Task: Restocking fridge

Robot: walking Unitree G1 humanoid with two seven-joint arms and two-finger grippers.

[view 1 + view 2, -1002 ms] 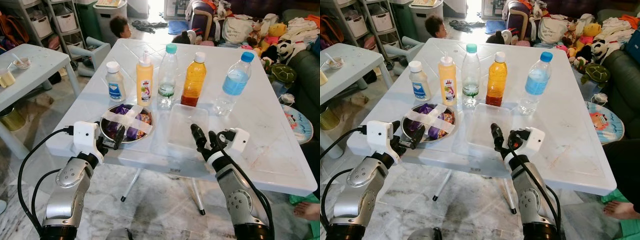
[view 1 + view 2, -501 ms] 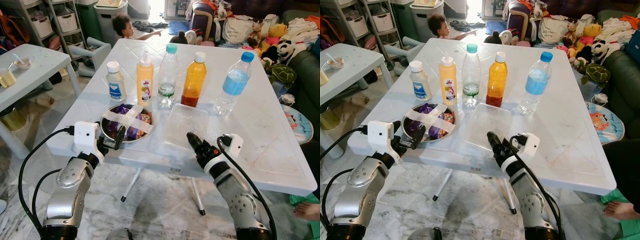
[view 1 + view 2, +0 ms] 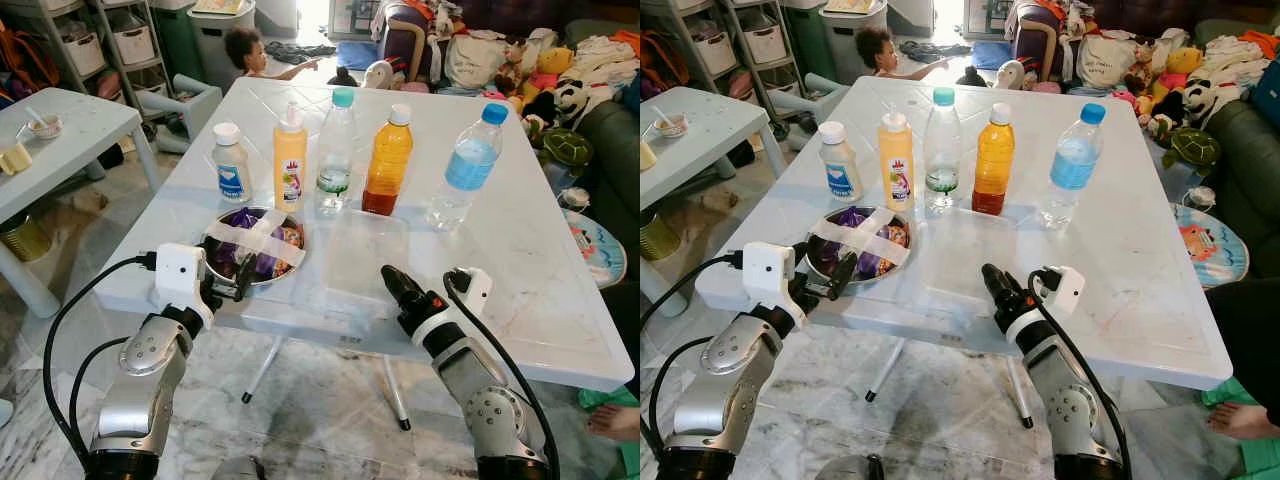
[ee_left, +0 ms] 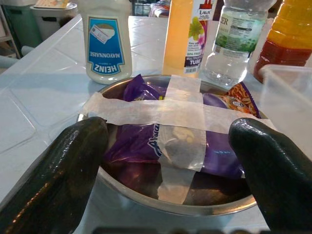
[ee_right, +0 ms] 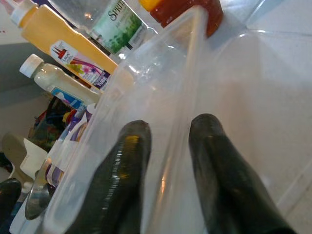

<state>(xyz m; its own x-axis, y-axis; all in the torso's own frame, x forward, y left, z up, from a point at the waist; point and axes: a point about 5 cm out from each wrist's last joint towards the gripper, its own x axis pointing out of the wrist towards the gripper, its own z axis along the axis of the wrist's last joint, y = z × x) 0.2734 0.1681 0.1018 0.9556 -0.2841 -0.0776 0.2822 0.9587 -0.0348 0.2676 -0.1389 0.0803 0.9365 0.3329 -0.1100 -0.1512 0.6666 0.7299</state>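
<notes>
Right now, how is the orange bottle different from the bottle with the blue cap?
The orange bottle holds orange liquid; the blue-capped bottle holds clear liquid. The orange bottle has a white cap, the other a blue one. The orange bottle stands right behind the clear plastic container; the blue-capped bottle stands further to the robot's right. Both stand upright with caps on, on the white table.

White table [image 3: 560, 250] w/ steel bowl [image 3: 215, 262], clear tub [image 3: 355, 265], mayo [image 3: 231, 163], 4 bottles [image 3: 389, 160].
</notes>
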